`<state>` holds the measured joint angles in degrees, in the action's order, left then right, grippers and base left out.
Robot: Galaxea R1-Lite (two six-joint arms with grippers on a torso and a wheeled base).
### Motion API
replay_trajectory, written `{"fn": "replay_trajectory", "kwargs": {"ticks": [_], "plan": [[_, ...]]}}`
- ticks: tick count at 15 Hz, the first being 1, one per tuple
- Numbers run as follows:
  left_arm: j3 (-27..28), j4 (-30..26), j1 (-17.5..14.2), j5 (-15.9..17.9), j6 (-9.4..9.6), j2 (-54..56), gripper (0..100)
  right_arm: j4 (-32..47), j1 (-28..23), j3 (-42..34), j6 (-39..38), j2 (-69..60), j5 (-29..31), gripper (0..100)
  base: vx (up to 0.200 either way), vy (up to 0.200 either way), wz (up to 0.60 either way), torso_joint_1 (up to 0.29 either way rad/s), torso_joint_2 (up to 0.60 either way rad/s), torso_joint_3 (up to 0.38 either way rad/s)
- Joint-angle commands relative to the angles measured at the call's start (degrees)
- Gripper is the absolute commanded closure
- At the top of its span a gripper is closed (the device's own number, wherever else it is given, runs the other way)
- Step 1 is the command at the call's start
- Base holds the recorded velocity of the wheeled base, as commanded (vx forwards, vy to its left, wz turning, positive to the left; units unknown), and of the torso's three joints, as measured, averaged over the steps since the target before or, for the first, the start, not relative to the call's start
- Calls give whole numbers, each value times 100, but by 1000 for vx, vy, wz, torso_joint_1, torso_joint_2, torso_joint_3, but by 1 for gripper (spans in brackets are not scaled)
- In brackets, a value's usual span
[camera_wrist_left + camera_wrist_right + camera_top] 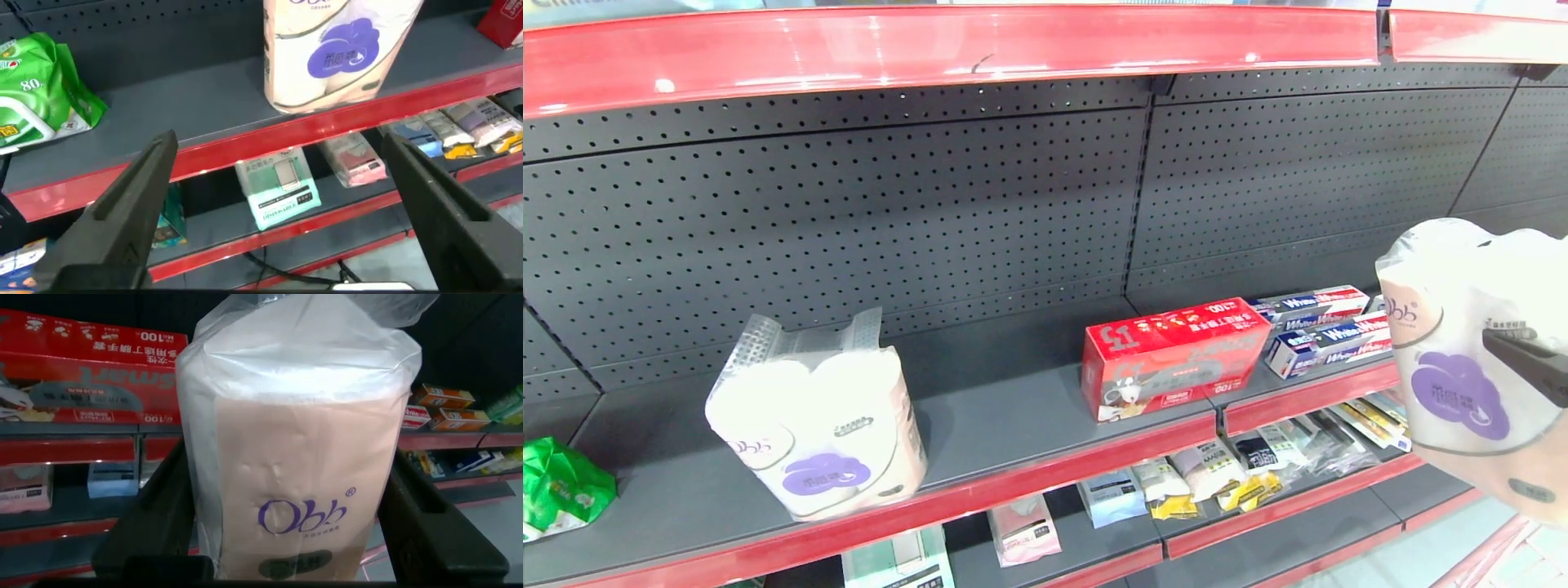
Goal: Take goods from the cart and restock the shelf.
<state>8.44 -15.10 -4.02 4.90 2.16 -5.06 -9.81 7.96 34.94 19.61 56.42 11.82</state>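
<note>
1. Head view: the shelf (1029, 425) has a grey board with a red front edge and a perforated back wall. On its left part stands a toilet paper pack (817, 425), upright, near the front edge. A red box (1176, 355) lies in the middle, with toothpaste boxes (1327, 327) just beside it. A green pack (564, 486) lies at the far left. The lower boards carry small sachets (1201, 478). At the right, in front of the shelf and apart from it, a second toilet paper pack (1454, 327) is held in the air; one of the dark fingers (1527, 367) presses on its side.
2. Left wrist view: the left claw (278, 143) is spread wide and holds nothing. It hangs in front of the red edge, below the toilet paper pack.
3. Right wrist view: the right claw (298, 539) is closed on the second toilet paper pack, one finger on each side. The pack stands upright, with the red box behind it.
</note>
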Motion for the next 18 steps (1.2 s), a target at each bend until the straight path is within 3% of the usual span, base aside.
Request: {"fn": "replay_trajectory", "kwargs": {"ticks": [1,5,7,8,9,10,13,18], "plan": [[-53,69,-2,55,57,-13,0,-3,-14,-66,7,-61,4,100,0,0,0,0,0,0],[-149,298,-2,213,-5,-13,0,-3,13,-13,113,-157,-5,100,0,0,0,0,0,0],[-140,438,-2,406,364,-4,0,-3,13,-75,157,-175,-5,100,0,0,0,0,0,0],[-351,799,-2,732,505,-4,0,-3,13,-110,148,-219,-5,100,0,0,0,0,0,0],[-474,957,-2,679,373,-4,0,-3,13,-119,148,-201,-5,100,0,0,0,0,0,0],[-474,992,-2,600,92,-4,0,-3,13,-92,157,-193,-5,100,0,0,0,0,0,0],[-474,1001,-2,354,48,-13,0,-3,13,-49,157,-184,-5,100,0,0,0,0,0,0],[-474,1001,-2,362,48,-13,0,-12,223,154,253,-184,-304,100,0,0,0,0,0,0]]}}
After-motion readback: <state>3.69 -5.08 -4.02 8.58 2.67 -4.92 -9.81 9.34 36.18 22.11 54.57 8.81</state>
